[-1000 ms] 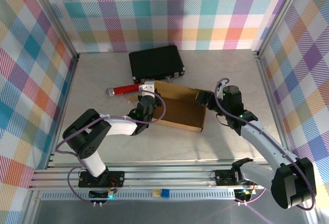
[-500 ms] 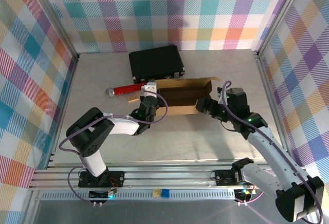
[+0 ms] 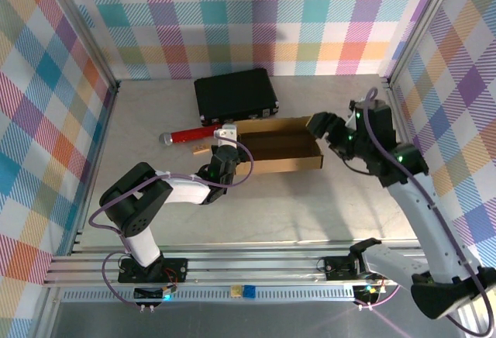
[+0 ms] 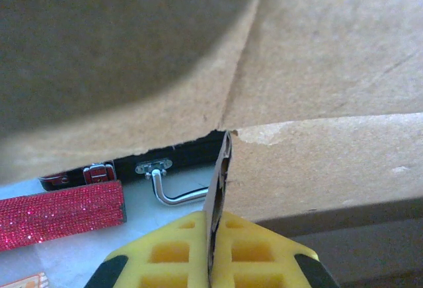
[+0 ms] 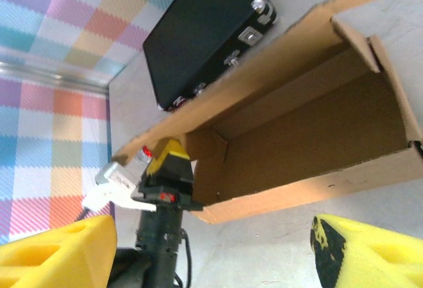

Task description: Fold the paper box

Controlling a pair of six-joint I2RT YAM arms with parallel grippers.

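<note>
Right fingers (image 5: 46,252) now off paper box (image 5: 297,136)

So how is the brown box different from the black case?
The paper box is brown cardboard and open on top; the black case is dark and closed. The left gripper pinches the box's wall; no gripper holds the case. Both are shallow rectangles lying on the table.
</note>
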